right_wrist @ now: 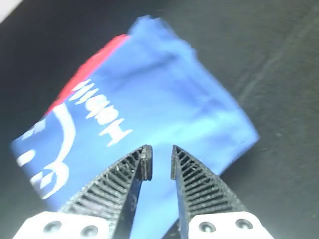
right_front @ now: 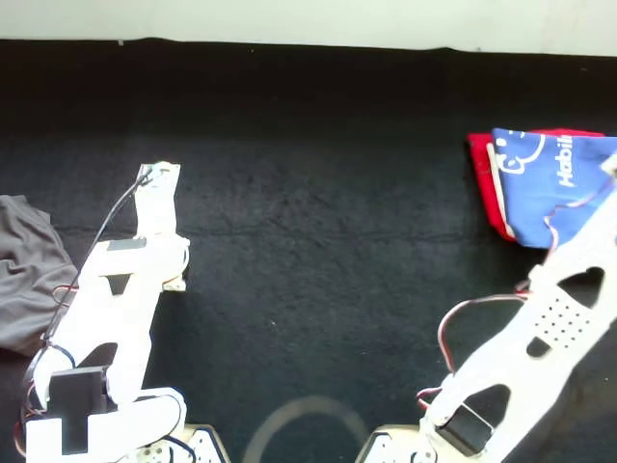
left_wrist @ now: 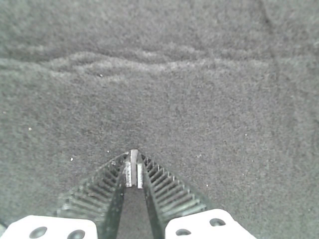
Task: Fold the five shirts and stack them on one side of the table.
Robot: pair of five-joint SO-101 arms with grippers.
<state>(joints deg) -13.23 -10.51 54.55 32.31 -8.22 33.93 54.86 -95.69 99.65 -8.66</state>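
Observation:
A folded blue shirt (right_front: pixel 545 188) with white print lies on top of a folded red shirt (right_front: pixel 487 193) at the right side of the table. My right gripper (right_wrist: pixel 159 162) hovers just above the blue shirt (right_wrist: pixel 149 99), its fingers a small gap apart with nothing between them; a red edge (right_wrist: pixel 94 62) peeks out beyond. A crumpled grey shirt (right_front: pixel 24 270) lies at the table's left edge. My left gripper (right_front: pixel 159 176) rests shut and empty (left_wrist: pixel 133 172) over bare cloth, to the right of the grey shirt.
A black cloth (right_front: pixel 328 222) covers the table, with a wide bare stretch between the two arms. A light wall runs along the far edge (right_front: pixel 308 24). The right arm (right_front: pixel 540 318) slants across the near right corner.

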